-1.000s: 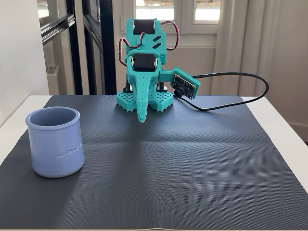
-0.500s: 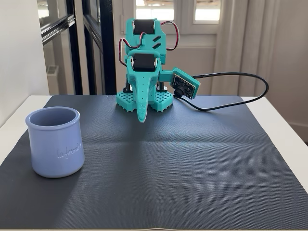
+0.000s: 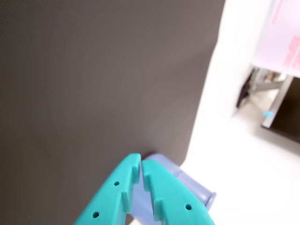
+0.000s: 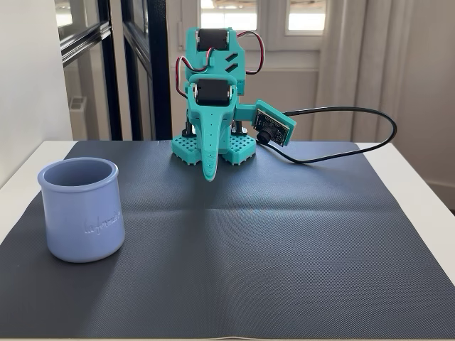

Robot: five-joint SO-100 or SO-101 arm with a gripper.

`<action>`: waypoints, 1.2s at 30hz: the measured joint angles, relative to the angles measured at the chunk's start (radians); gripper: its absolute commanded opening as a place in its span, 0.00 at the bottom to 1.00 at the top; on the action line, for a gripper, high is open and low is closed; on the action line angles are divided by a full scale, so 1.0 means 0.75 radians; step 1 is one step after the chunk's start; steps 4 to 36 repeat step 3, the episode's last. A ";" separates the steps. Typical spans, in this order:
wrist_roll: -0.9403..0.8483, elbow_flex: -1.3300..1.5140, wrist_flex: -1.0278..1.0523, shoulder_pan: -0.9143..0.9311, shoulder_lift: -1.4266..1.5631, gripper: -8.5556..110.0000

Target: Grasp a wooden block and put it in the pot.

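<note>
The lavender-blue pot (image 4: 79,209) stands upright on the dark mat at the front left of the fixed view, and what shows of its inside is empty. In the wrist view a part of it (image 3: 190,185) shows behind the fingers, near the mat's edge. My teal gripper (image 4: 210,176) points down at the back middle of the mat with the arm folded, far from the pot. Its jaws are shut with nothing between them, as the wrist view (image 3: 140,161) also shows. The wooden block is out of view in both frames.
The dark textured mat (image 4: 284,241) covers most of the white table (image 4: 426,192). A black cable (image 4: 355,117) loops from the wrist camera board (image 4: 274,126) behind the arm. Windows and a wall stand behind the table.
</note>
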 measured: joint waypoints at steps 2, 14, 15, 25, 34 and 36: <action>0.000 0.000 0.000 0.000 0.000 0.08; 0.000 0.000 0.000 0.000 0.000 0.08; 0.000 0.000 0.000 0.000 0.000 0.08; 0.000 0.000 0.000 0.000 0.000 0.08; 0.000 0.000 0.000 0.000 0.000 0.08; 0.000 0.000 0.000 0.000 0.000 0.08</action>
